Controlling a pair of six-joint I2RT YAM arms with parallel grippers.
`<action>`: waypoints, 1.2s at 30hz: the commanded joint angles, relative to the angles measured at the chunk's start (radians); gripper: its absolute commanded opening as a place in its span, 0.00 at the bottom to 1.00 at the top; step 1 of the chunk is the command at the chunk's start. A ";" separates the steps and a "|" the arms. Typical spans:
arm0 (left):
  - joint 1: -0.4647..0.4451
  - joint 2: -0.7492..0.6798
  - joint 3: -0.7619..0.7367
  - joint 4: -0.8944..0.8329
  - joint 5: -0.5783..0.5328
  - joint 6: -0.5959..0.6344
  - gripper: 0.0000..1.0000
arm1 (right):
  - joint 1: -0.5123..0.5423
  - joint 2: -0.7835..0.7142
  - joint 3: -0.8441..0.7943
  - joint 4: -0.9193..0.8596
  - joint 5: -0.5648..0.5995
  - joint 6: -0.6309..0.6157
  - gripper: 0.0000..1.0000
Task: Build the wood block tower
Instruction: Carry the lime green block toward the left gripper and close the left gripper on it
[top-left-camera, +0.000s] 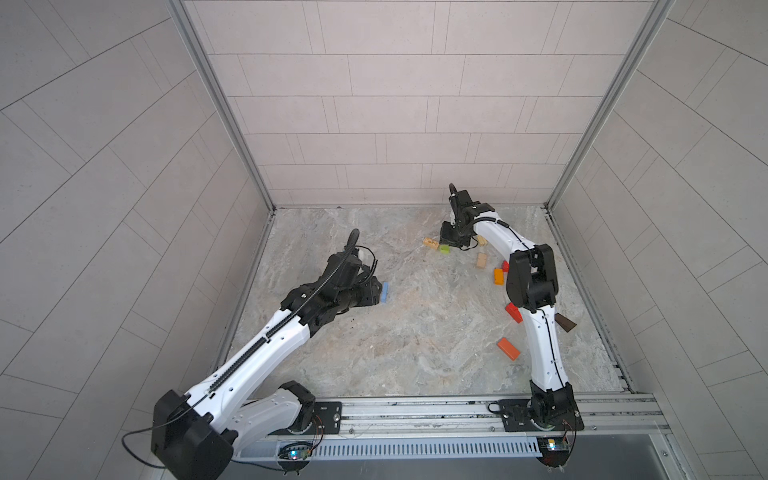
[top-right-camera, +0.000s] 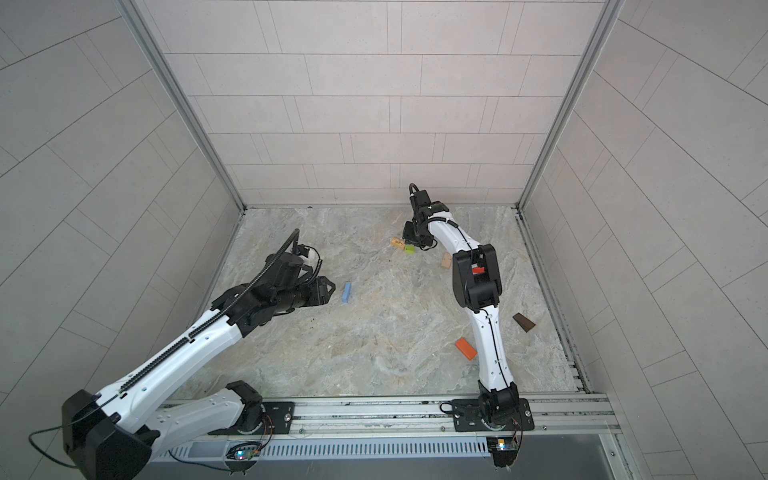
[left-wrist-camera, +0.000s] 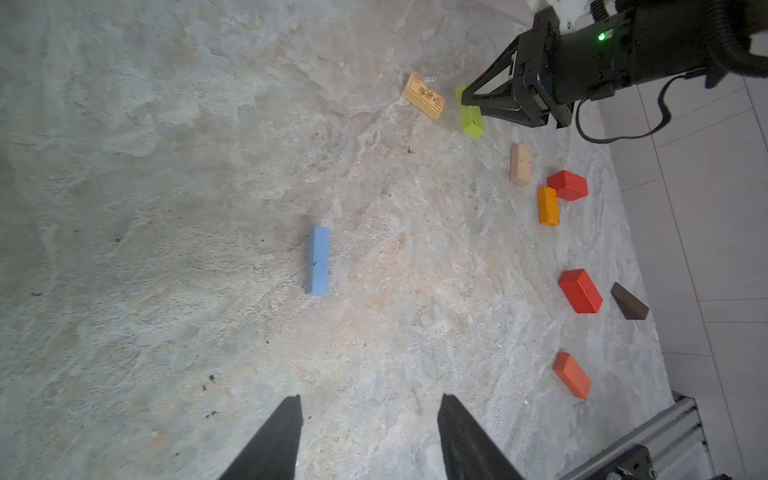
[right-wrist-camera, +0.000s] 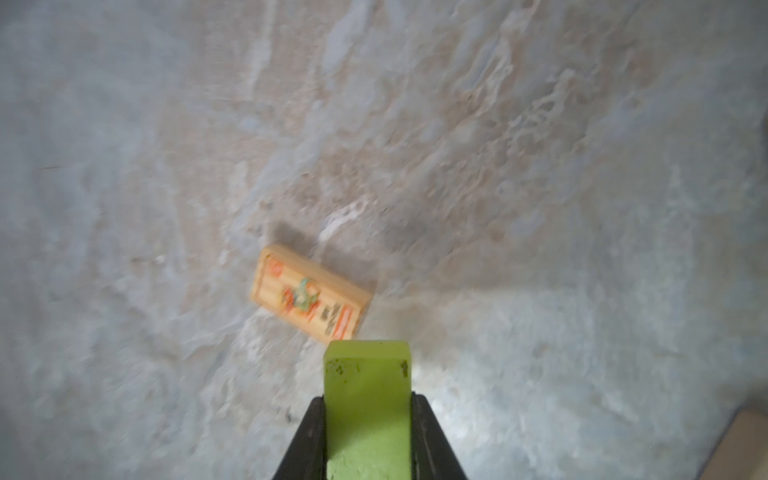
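My right gripper (right-wrist-camera: 368, 401) is shut on the lime green block (right-wrist-camera: 368, 382), which sticks out past the fingertips, close above the floor at the back (top-left-camera: 444, 249). A tan block with a printed face (right-wrist-camera: 309, 295) lies just beyond it. The light blue block (left-wrist-camera: 318, 259) lies alone left of centre in both top views (top-right-camera: 346, 292). My left gripper (left-wrist-camera: 370, 405) is open and empty, a short way left of the blue block. No tower shows in any view.
Loose blocks lie on the right: a plain tan one (left-wrist-camera: 520, 164), an orange one (left-wrist-camera: 548, 206), two red ones (left-wrist-camera: 568, 185) (left-wrist-camera: 580, 291), an orange-red one (top-left-camera: 508, 348) and a dark brown one (top-left-camera: 566, 323). The right arm (top-left-camera: 532, 282) stretches over them. Walls close three sides.
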 joint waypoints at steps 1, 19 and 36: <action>-0.002 0.067 0.067 0.067 0.068 -0.015 0.59 | 0.010 -0.195 -0.176 0.173 -0.105 0.076 0.20; -0.059 0.323 0.088 0.364 0.173 -0.050 0.54 | 0.062 -0.612 -0.792 0.514 -0.355 0.179 0.19; -0.104 0.541 0.164 0.534 0.200 -0.100 0.59 | 0.087 -0.617 -0.848 0.617 -0.405 0.232 0.19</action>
